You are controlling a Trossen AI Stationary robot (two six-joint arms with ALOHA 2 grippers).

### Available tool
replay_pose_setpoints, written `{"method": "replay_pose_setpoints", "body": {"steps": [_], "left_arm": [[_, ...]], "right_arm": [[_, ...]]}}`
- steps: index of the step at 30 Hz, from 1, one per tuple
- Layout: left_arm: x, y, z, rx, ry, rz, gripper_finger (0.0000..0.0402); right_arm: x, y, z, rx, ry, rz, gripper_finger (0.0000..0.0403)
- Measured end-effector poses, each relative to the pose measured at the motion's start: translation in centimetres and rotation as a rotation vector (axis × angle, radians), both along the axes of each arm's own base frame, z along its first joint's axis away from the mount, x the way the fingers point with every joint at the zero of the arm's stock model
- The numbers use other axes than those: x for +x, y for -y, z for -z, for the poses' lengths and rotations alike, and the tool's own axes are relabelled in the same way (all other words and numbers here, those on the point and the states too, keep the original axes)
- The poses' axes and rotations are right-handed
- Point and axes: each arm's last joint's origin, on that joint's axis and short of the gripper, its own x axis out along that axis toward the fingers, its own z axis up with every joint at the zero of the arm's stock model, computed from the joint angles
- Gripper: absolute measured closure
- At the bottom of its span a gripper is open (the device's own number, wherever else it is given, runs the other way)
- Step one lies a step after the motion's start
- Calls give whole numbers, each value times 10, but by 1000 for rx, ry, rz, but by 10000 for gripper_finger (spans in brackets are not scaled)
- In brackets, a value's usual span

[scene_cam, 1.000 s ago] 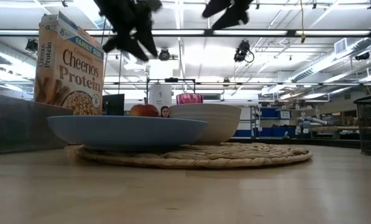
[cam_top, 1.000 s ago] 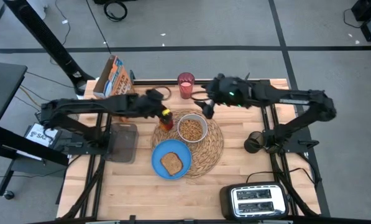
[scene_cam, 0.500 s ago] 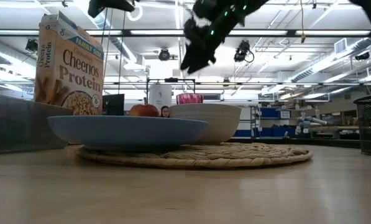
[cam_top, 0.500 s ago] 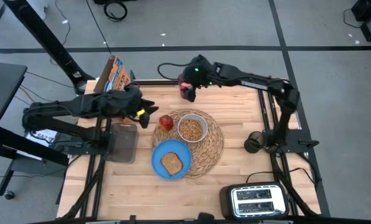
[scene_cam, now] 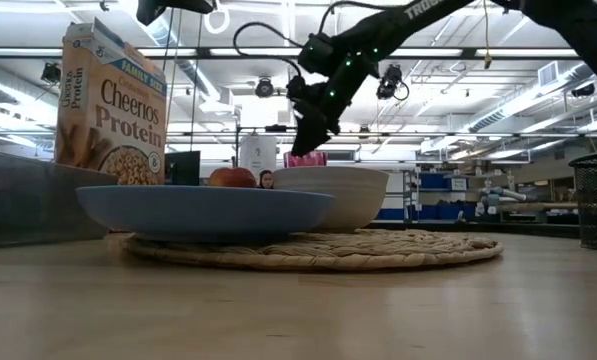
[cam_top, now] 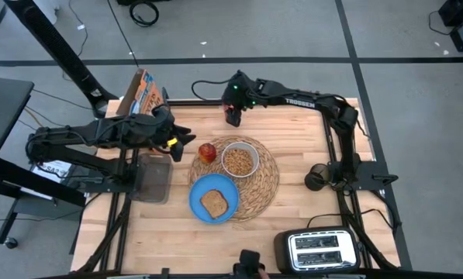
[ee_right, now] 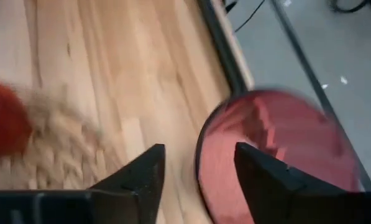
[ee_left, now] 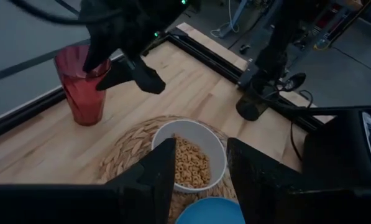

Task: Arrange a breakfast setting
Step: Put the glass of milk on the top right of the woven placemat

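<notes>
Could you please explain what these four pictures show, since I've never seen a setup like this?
Two dark robot arms work at a wooden table. One camera looks straight down, one sits at table level, and one rides on each wrist. On a round straw placemat are a white bowl of cereal and a blue plate with toast; the plate overhangs the mat's edge. A red apple, a Cheerios box and a toaster are nearby. The right claw is open at the red cup rim. The left claw, open and empty, waits near the box.
</notes>
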Motion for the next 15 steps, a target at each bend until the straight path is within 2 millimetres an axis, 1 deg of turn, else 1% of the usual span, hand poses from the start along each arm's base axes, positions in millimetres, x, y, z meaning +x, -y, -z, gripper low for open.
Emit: {"method": "replay_pose_setpoints", "body": {"steps": [4, 6, 13, 15], "left_arm": [[0, 0, 0, -12, 9, -6, 250], [0, 0, 0, -13, 10, -6, 250], [1, 0, -1, -16, 21, -8, 250], [1, 0, -1, -17, 21, -8, 250]], "right_arm": [[4, 5, 13, -14, -29, -85, 253], [5, 5, 17, -16, -40, -98, 279], [3, 4, 14, -25, -46, -114, 380], [3, 4, 14, -28, -45, -117, 387]]}}
